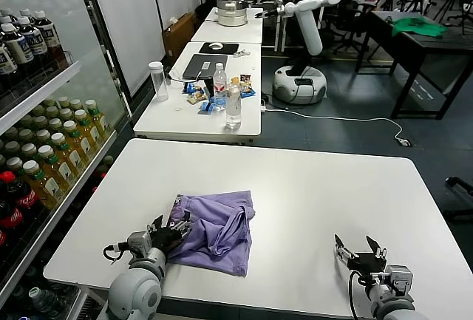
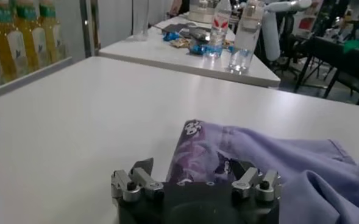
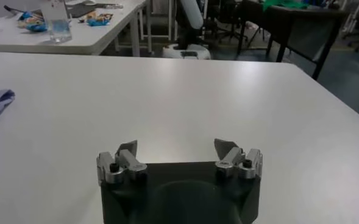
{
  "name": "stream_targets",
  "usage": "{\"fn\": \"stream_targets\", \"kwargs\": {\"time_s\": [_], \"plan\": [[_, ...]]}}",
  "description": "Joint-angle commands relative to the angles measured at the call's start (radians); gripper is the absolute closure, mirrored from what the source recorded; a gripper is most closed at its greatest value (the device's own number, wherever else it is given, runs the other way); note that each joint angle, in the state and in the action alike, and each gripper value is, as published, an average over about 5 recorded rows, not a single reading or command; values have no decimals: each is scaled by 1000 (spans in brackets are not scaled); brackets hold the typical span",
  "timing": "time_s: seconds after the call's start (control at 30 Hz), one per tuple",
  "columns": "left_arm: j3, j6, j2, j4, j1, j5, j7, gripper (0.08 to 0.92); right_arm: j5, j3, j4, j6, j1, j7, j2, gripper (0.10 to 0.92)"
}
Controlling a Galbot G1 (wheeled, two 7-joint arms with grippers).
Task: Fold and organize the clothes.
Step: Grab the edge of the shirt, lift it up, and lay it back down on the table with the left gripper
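Beside open left gripper (image 1: 168, 231), lavender T-shirt (image 1: 218, 233), touching

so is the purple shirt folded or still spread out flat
Folded, loosely: the T-shirt lies as a compact, rumpled bundle with layers overlapping, no sleeves spread. The left gripper, open, is at its edge.

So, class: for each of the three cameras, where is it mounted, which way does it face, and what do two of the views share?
Head view: from the robot's head, looking forward and down at the white table, both grippers at the near edge.
Left wrist view: behind the open left gripper, facing the lavender T-shirt.
Right wrist view: behind the open right gripper, facing bare tabletop.
Shared: the T-shirt shows in all three; the wrist views also share the bottles on the far table.
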Motion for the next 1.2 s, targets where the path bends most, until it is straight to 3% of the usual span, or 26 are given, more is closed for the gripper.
{"fn": "stream_targets", "kwargs": {"time_s": [0.03, 0.5, 0.83, 0.97, 1.2], "plan": [[-14, -35, -10, 49, -3, -75, 3, 203, -3, 2, 3, -1, -3, 1, 4, 203], [-70, -126, -50, 58, 21, -250, 18, 583, -14, 7, 27, -1, -21, 3, 20, 203], [-223, -125, -36, 18, 8, -571, 28, 868, -17, 14, 46, 0, -38, 4, 31, 203], [-317, -97, 25, -14, 0, -684, 27, 907, -14, 18, 48, 1, -41, 3, 30, 203], [-525, -29, 224, -36, -32, -908, 15, 907, -9, 15, 45, 5, -33, 3, 31, 203]]}}
